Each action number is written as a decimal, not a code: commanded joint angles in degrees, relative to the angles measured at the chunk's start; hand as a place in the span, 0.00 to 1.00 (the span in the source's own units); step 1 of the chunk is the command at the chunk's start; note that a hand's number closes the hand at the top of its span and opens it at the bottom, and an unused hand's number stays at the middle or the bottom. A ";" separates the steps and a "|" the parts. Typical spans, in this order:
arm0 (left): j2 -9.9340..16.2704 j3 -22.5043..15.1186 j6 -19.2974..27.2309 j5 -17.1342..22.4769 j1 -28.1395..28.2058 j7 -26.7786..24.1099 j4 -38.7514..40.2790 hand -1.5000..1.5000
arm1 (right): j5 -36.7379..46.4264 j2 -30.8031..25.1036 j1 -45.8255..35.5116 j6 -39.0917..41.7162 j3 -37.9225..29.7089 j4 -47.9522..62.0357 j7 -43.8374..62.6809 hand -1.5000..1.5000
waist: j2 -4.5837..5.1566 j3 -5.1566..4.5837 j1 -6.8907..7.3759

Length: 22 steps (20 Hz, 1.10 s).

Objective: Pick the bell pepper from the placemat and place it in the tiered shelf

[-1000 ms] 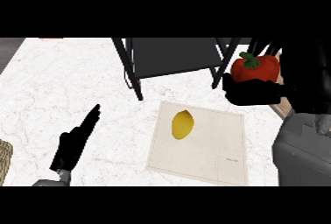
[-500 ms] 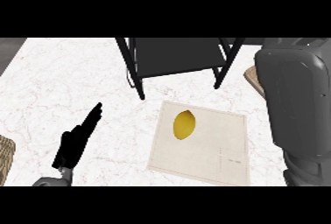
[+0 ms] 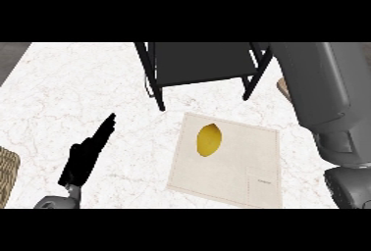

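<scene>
The beige placemat [image 3: 239,181] lies right of centre with only a yellow lemon [image 3: 208,140] on it. No bell pepper shows in the head view. The black tiered shelf [image 3: 206,61] stands at the back, its dark lower board facing me. My left hand [image 3: 85,156] rests open on the counter at the lower left, fingers straight and pointing up-right, far from the mat. My right forearm [image 3: 319,93] rises as a large grey mass along the right edge, beside the shelf's right legs. Its hand runs out past the picture's top.
The counter is white marble [image 3: 72,88]. A woven basket edge [image 3: 6,176] shows at the far left. A tan object [image 3: 284,89] peeks out between the shelf's right leg and my right forearm.
One second ago my right hand held the red bell pepper just right of the shelf. The arm has since lifted, taking hand and pepper out of view. The left hand stays put.
</scene>
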 commanded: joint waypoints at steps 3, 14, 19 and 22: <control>-1.88 -1.88 0.93 -1.41 1.87 0.30 -1.01 0.50 | -0.35 -0.75 -4.98 -4.83 -2.56 16.45 -5.94 1.00 | 0.55 0.02 0.94; -1.81 -1.26 0.27 -1.39 -1.72 -0.14 1.00 0.50 | -17.98 5.92 -3.45 -11.61 -21.33 17.81 -5.71 0.00 | 1.51 0.37 2.63; -1.00 -0.59 -1.00 -0.67 -2.63 -0.44 1.21 0.50 | -24.53 8.10 -2.92 -16.90 -27.51 15.33 -12.21 0.00 | 1.34 0.26 2.50; -3.36 -2.38 0.84 -2.41 -1.54 -1.12 3.07 0.50 | -25.36 9.99 -3.63 -23.95 -28.57 14.67 -16.64 0.00 | 1.20 0.10 2.15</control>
